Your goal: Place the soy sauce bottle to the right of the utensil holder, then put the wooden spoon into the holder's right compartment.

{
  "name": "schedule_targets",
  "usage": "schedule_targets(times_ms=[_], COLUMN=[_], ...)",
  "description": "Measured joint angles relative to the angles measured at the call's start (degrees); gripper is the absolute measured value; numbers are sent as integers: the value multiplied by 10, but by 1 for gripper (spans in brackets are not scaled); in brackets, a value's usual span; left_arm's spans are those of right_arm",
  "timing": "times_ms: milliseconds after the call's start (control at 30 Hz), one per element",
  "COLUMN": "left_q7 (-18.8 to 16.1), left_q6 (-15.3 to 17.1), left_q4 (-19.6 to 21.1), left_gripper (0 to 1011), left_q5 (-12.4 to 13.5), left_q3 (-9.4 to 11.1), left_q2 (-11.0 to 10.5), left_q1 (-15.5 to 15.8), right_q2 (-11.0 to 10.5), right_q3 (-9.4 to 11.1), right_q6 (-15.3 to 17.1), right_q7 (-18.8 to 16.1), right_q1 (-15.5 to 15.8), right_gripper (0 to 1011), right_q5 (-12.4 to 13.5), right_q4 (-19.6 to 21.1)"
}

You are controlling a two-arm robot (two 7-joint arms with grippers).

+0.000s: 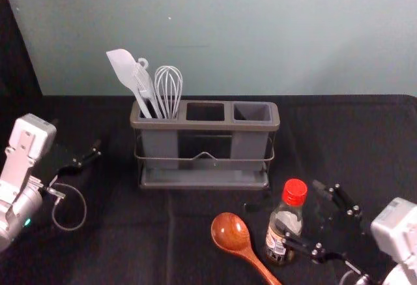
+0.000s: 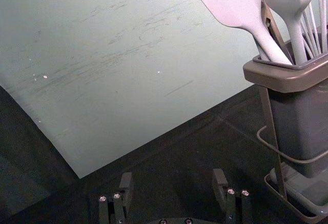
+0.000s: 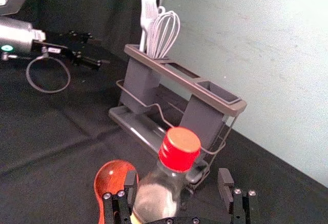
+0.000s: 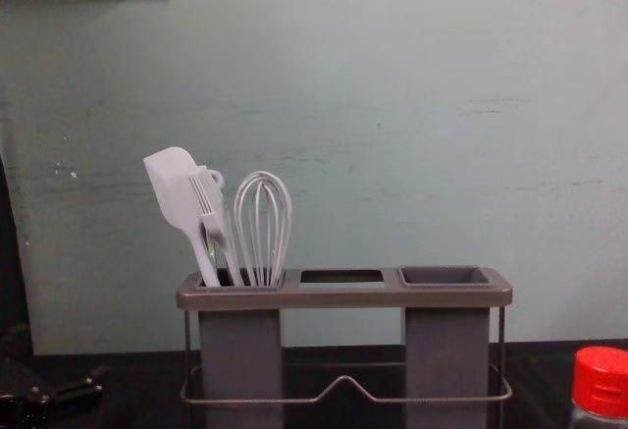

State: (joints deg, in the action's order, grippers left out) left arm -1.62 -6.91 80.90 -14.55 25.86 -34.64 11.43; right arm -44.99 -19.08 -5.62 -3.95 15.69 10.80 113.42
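Observation:
My right gripper (image 1: 299, 207) is open at the soy sauce bottle (image 1: 285, 222), one finger in front of the bottle's side and the other beyond it to the right. In the right wrist view the bottle's red cap (image 3: 180, 148) rises between the spread fingers of the gripper (image 3: 177, 178). Just left of the bottle lies the wooden spoon (image 1: 230, 232), bowl away from me. The utensil holder (image 1: 205, 126) stands behind them; its right compartment (image 1: 253, 111) is empty. My left gripper (image 1: 77, 137) idles open at the left, also seen as the gripper (image 2: 172, 179) in its wrist view.
A white spatula (image 1: 124, 71), a brush and a whisk (image 1: 168, 90) stand in the holder's left compartment. A pale wall (image 4: 343, 105) rises behind the black-covered table (image 1: 339, 128). Dark cloth stretches to the right of the holder.

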Motion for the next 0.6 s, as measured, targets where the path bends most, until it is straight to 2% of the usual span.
schedule_targets(times_ms=[67, 133, 200, 300, 400, 600], left_q7=[0, 0, 0, 0, 0, 0], left_q6=[0, 0, 0, 0, 0, 0], left_q4=[0, 0, 0, 0, 0, 0], left_gripper=[1011, 1011, 1011, 1012, 1012, 1011], left_q5=[0, 0, 0, 0, 0, 0], left_q3=[0, 0, 0, 0, 0, 0], left_q2=[0, 0, 0, 0, 0, 0], left_q1=[0, 0, 0, 0, 0, 0], right_q2=[12, 37, 46, 57, 68, 78], right_q3=[-6, -12, -12, -12, -7, 1], right_q6=[0, -11, -20, -32, -45, -53], right_q7=[4, 12, 14, 14, 8, -3], right_q1=[-6, -14, -15, -15, -12, -7], right_gripper=[1004, 1004, 1004, 1004, 1004, 1004], right_q5=[-8, -20, -21, -19, -6, 5], right_q4=[-6, -16, -20, -23, -25, -26])
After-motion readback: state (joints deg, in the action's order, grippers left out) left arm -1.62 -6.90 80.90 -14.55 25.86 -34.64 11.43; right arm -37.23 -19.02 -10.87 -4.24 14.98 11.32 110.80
